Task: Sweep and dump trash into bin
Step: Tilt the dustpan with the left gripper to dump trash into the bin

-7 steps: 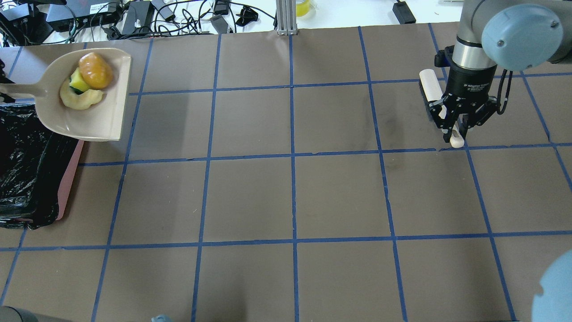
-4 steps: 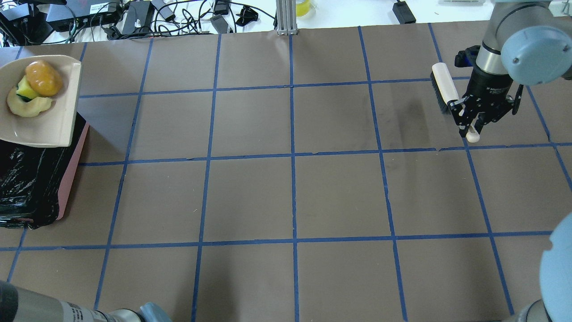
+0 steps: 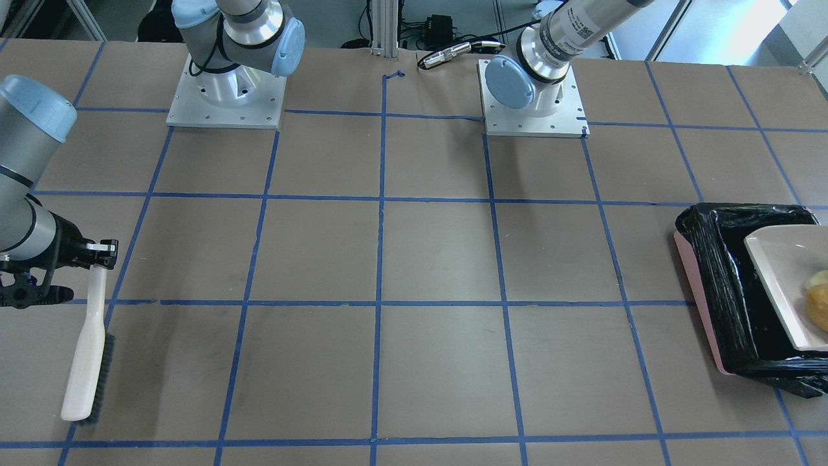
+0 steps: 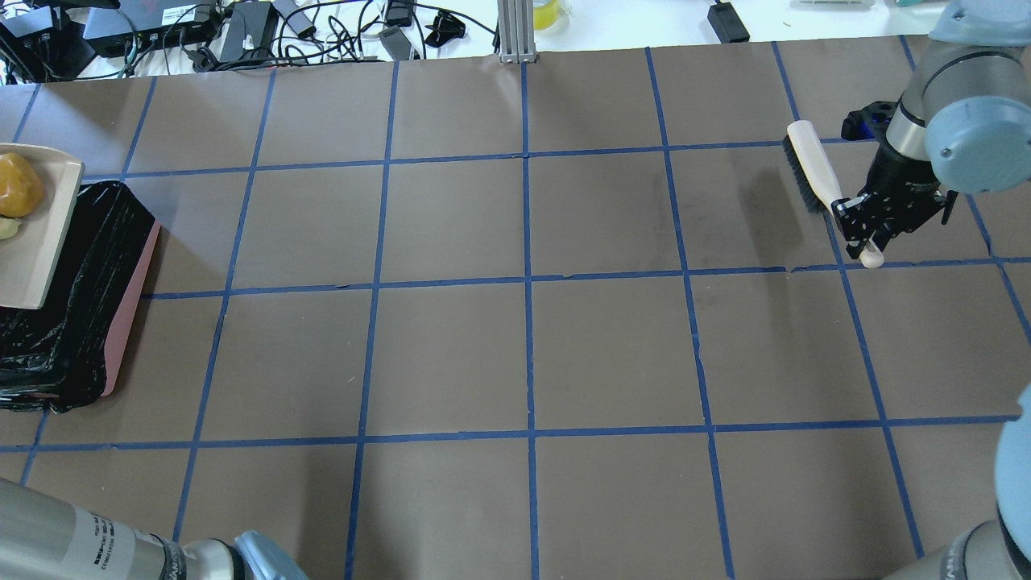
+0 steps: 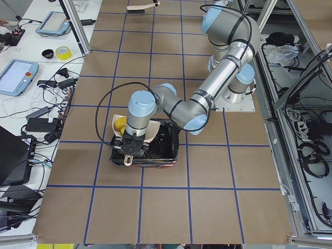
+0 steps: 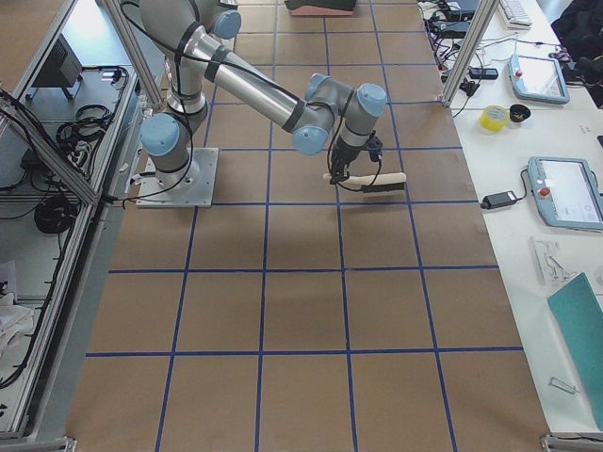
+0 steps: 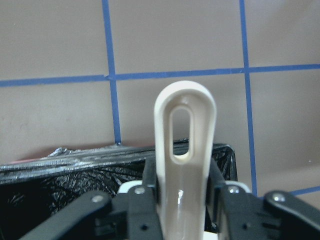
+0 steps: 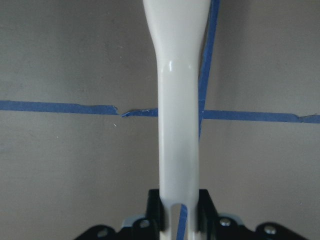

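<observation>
My left gripper (image 7: 182, 175) is shut on the handle of the beige dustpan (image 4: 36, 258), holding it over the bin (image 4: 89, 266), a pink-sided box lined with a black bag. In the scoop I see the orange-yellow lump (image 4: 16, 185) and an edge of the pale crescent (image 4: 6, 229). The sponge block is out of view. The pan (image 3: 779, 278) and bin (image 3: 718, 272) sit at the right edge of the front view. My right gripper (image 4: 862, 234) is shut on the handle of the cream hand brush (image 4: 809, 161), low over the table at the far right.
Brown paper with a blue tape grid (image 4: 527, 282) covers the table. Cables and power bricks (image 4: 242, 28) lie beyond the far edge. Both arm bases (image 3: 223, 97) stand on the robot's side. The left arm's elbow (image 4: 80, 548) shows at the lower left.
My left gripper has carried the dustpan leftward, from beside the bin to over it, mostly out of the overhead view. My right gripper has moved right with the brush.
</observation>
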